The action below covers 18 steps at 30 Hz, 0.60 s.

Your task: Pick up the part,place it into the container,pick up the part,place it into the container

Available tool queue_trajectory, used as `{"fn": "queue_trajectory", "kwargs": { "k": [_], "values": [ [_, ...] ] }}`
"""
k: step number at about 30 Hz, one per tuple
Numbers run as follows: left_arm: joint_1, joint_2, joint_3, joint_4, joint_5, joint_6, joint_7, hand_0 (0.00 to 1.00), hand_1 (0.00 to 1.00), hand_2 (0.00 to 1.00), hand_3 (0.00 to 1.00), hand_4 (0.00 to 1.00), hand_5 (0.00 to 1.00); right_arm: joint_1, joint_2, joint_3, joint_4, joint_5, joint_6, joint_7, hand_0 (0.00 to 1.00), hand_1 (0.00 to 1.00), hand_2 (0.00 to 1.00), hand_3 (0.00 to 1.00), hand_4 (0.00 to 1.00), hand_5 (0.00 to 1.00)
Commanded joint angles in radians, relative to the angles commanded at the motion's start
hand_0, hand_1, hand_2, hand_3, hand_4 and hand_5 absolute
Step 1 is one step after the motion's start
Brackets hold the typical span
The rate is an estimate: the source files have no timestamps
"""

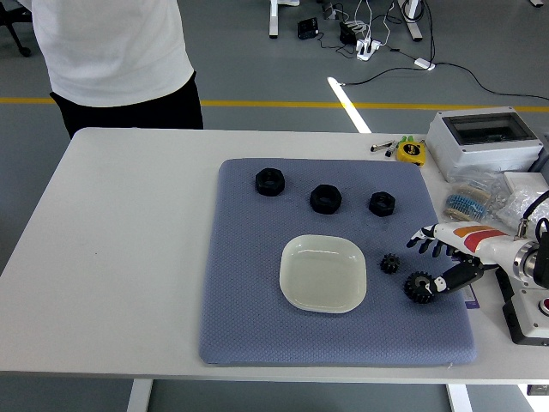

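A person (pixel 120 60) stands behind the table (pixel 129 257); grey box (pixel 485 142) far right.

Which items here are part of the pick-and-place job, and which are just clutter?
Job: small gear, larger gear by the right hand, white dish, three black nuts, all on the blue mat.

Clutter: grey box, tape measure, bagged parts, person at the far side.

A grey floor (pixel 257 60) carries a yellow line (pixel 283 105) and a white stripe (pixel 347 103); cables and a power strip (pixel 367 47) lie beyond the white surface (pixel 129 257).
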<state>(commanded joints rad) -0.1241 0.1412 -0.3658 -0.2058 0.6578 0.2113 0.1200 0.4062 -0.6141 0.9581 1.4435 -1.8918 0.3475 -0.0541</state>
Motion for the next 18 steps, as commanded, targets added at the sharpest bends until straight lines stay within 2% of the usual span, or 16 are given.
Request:
{"fn": "queue_trajectory", "kwargs": {
  "k": [5,18],
  "values": [
    [-0.001,0.000,0.003,0.000,-0.007,0.001,-0.002,0.711,0.648,0.668,0.581,0.677,0.634,-0.010,0.000,-0.010,-0.004,-0.005,0.005,0.002,0.524,0.588,0.685,0.782,0.998,0.446],
    [-0.002,0.000,0.005,0.000,-0.011,0.000,-0.002,0.710,0.649,0.669,0.581,0.678,0.636,-0.015,0.016,-0.023,-0.055,-0.023,-0.047,0.014,0.497,0.570,0.669,0.761,0.998,0.444]
  ]
}}
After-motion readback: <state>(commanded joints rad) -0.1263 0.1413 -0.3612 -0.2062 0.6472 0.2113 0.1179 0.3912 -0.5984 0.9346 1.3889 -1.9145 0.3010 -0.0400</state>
